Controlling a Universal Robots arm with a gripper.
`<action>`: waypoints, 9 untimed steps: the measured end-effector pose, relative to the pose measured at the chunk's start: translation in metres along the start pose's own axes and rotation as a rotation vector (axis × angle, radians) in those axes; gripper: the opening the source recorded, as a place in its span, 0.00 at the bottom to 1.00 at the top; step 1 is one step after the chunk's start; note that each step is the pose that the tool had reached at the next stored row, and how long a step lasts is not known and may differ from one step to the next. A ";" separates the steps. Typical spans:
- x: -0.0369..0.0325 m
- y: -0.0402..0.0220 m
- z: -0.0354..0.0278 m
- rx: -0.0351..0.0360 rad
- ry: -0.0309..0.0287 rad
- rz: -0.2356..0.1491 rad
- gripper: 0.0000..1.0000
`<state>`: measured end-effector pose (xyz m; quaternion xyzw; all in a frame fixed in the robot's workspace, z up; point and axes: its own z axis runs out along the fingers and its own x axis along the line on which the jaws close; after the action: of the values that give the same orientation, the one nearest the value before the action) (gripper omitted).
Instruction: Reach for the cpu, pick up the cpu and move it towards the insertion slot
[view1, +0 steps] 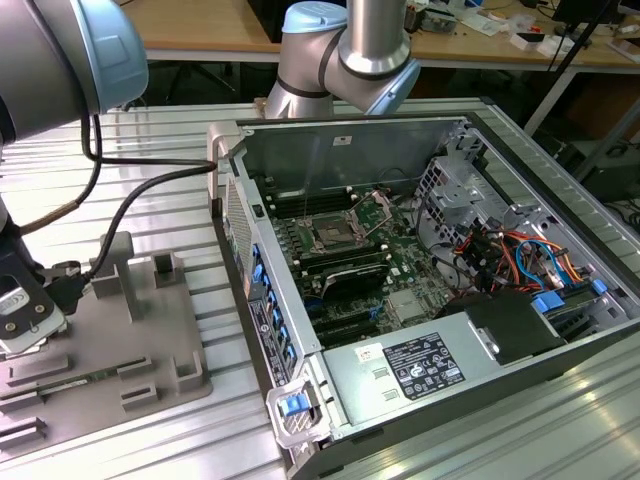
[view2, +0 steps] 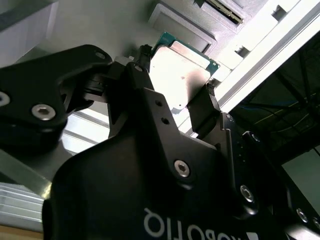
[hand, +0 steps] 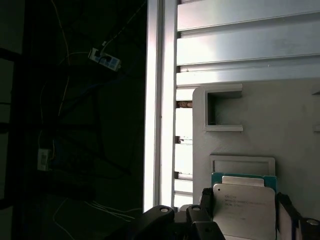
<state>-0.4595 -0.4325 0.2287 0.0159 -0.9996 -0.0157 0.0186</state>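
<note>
The cpu is a flat square chip with a silvery top and a teal-green rim, lying between my two black fingers in both wrist views. My gripper has a finger against each of two opposite edges, so it is shut on the cpu. The chip sits at the level of its pocket in the grey fixture tray; I cannot tell whether it has left the tray. In the exterior view my gripper is low over the tray's left end. The insertion slot lies on the green motherboard inside the open computer case, near the exterior view's middle.
The case's upright metal side wall stands between the tray and the motherboard. Black cables run from the arm across the ribbed metal table. Raised grey blocks rise from the tray. Drive cages and coloured wires fill the case's right side.
</note>
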 end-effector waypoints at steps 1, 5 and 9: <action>0.0000 0.0000 -0.0006 0.0000 0.0001 0.000 0.55; 0.0001 0.0001 -0.0017 0.0000 0.0000 0.000 0.55; 0.0001 0.0001 -0.0034 0.0000 0.0000 0.000 0.55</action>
<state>-0.4595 -0.4325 0.2321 0.0159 -0.9996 -0.0157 0.0186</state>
